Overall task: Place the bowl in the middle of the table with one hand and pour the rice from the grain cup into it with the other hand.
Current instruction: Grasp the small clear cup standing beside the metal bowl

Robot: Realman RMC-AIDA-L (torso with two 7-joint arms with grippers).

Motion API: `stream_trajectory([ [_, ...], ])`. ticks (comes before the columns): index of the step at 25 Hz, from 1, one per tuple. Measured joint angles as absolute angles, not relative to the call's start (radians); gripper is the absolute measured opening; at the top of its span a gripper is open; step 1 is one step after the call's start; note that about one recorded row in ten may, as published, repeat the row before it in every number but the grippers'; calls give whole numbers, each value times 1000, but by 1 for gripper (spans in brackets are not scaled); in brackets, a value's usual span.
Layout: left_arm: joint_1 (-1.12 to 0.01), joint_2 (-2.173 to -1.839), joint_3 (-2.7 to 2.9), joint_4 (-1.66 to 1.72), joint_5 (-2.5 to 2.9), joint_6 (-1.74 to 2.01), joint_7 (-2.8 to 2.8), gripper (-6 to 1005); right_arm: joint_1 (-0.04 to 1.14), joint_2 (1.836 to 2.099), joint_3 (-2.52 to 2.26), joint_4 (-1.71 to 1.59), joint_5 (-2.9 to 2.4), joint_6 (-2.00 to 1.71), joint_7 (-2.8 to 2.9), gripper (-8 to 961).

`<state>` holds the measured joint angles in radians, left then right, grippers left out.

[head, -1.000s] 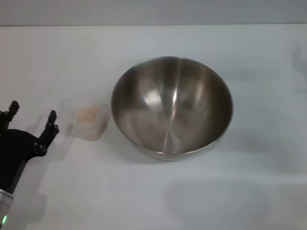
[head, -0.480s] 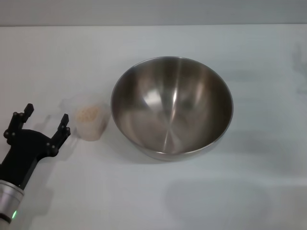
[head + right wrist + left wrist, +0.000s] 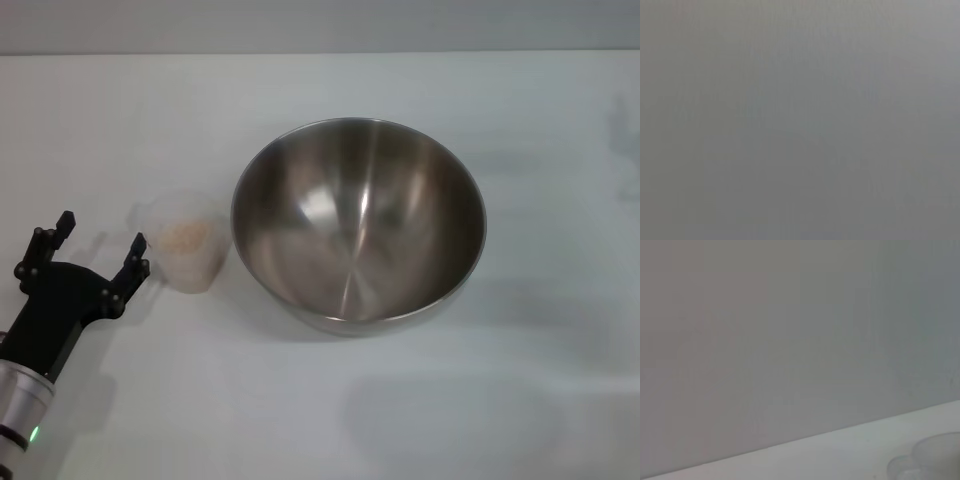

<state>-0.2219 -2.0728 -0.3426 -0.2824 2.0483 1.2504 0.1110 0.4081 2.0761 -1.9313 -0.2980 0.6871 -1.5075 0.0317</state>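
Note:
The steel bowl (image 3: 358, 222) stands upright near the middle of the white table (image 3: 330, 410), shiny and with nothing in it. The clear grain cup (image 3: 186, 242) stands just left of the bowl, with pale rice (image 3: 186, 234) inside. My left gripper (image 3: 100, 244) is open and empty, a short way left of the cup, fingers pointing away from me. A bit of the cup's rim also shows in the left wrist view (image 3: 935, 460). My right gripper is out of view; the right wrist view shows only plain grey.
The table's far edge (image 3: 320, 53) meets a grey wall at the back. Bare white tabletop lies in front of and to the right of the bowl.
My left gripper has moved forward and right, toward the grain cup, mostly in the first half second. Bowl and cup have stayed put.

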Motion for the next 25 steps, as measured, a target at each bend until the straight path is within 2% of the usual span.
stream_trajectory([
  [25, -300, -2072, -367, -259, 2048, 1194, 107, 837, 406, 2078, -1934, -299, 687, -1503, 35, 518],
])
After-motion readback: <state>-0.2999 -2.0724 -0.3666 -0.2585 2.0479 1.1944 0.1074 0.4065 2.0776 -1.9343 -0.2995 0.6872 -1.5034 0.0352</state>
